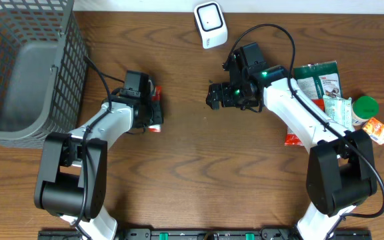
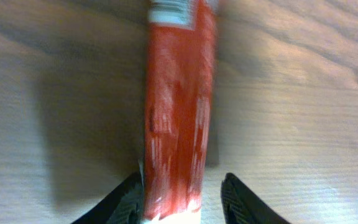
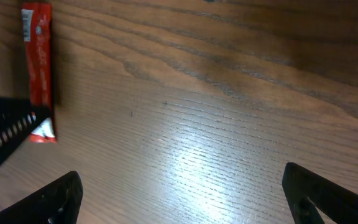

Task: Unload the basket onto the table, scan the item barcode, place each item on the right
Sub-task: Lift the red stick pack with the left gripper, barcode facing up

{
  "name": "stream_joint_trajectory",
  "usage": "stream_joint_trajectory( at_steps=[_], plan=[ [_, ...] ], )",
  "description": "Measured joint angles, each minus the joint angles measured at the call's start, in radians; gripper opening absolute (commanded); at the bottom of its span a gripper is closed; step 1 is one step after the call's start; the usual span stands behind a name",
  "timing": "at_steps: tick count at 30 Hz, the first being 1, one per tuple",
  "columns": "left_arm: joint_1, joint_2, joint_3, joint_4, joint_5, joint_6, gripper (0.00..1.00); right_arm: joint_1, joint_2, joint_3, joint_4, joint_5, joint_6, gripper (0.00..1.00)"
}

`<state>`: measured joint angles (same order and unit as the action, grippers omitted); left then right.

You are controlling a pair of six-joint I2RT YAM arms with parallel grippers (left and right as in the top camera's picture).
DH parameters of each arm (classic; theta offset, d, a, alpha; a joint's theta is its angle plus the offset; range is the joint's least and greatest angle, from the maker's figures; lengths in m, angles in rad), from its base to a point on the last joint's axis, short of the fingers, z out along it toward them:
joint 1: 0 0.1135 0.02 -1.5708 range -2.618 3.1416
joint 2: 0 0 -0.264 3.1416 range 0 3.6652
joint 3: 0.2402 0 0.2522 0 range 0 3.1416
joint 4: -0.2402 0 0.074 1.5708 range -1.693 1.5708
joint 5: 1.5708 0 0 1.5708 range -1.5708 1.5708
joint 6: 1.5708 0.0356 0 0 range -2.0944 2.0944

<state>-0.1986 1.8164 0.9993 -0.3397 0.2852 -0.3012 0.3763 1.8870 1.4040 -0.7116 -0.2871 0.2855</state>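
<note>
While the red packet (image 2: 179, 106) lies flat on the table at 9 o'clock from centre, the left gripper (image 2: 182, 199) straddles its end, jaws parted and not clamped. The right gripper (image 3: 182, 190) gapes wide, empty. This looks like the pickup step. Next: close, lift, show the barcode to the scanner (image 1: 210, 25) at 12 o'clock.

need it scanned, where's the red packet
Overhead, the red packet lies on the table left of centre, straddled by the open left hand, right of the basket.

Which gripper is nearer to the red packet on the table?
Left. The left gripper straddles one end of the red packet, fingers on either side; the right gripper hangs apart over the table.
</note>
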Motion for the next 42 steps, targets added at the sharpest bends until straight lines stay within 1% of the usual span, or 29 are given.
stream_joint_trajectory(
  at_steps=[2,6,10,13,15,17,20,21,24,28,31,35,36,38,39,42],
  plan=[
    [-0.001,0.0,0.001,-0.038,0.06,-0.019,0.39,0.0,0.0,0.0,-0.001,0.0,0.0,0.98],
    [-0.019,0.0,0.002,-0.118,0.148,-0.062,0.39,0.0,0.0,0.0,-0.001,0.001,0.0,0.98],
    [-0.061,0.002,0.002,-0.145,0.181,-0.078,0.39,0.0,0.0,0.0,-0.001,0.001,0.0,0.98],
    [-0.092,0.0,0.002,-0.149,0.171,-0.089,0.39,0.0,0.0,0.0,-0.002,0.001,-0.005,0.98],
    [-0.102,-0.014,0.0,-0.152,0.128,-0.106,0.39,0.0,0.0,0.0,-0.002,0.001,-0.01,0.98],
    [-0.101,-0.04,-0.002,-0.153,0.069,-0.13,0.42,0.0,0.0,0.0,-0.002,0.001,-0.012,0.98],
    [-0.1,-0.124,-0.005,-0.143,-0.045,-0.162,0.55,0.0,0.0,0.0,-0.002,0.002,-0.015,0.98],
    [-0.1,-0.167,-0.005,-0.126,-0.105,-0.167,0.56,0.0,0.0,0.0,-0.002,0.002,-0.016,0.98],
    [-0.1,-0.23,-0.005,-0.065,-0.224,-0.179,0.56,0.0,0.0,0.0,-0.002,0.004,-0.016,0.98],
    [-0.099,-0.221,-0.007,0.053,-0.322,-0.19,0.56,0.0,0.0,0.0,-0.002,0.005,-0.019,0.99],
    [-0.099,-0.176,-0.012,0.129,-0.357,-0.193,0.56,0.0,0.0,0.0,-0.001,0.006,-0.019,0.99],
    [-0.099,-0.071,-0.014,0.22,-0.406,-0.196,0.56,0.0,0.0,0.0,-0.002,0.014,-0.019,0.99],
    [-0.099,-0.056,-0.018,0.234,-0.412,-0.196,0.53,0.0,0.0,0.0,-0.001,0.018,-0.019,0.99],
    [-0.099,-0.038,-0.02,0.245,-0.421,-0.196,0.51,0.0,0.0,0.0,-0.001,0.024,-0.019,0.99],
    [-0.099,-0.032,-0.021,0.246,-0.423,-0.197,0.49,0.0,0.0,0.0,-0.002,0.027,-0.019,0.99],
    [-0.099,-0.013,-0.023,0.246,-0.426,-0.201,0.47,0.0,0.0,0.0,-0.001,0.033,-0.019,0.99]
  ],
)
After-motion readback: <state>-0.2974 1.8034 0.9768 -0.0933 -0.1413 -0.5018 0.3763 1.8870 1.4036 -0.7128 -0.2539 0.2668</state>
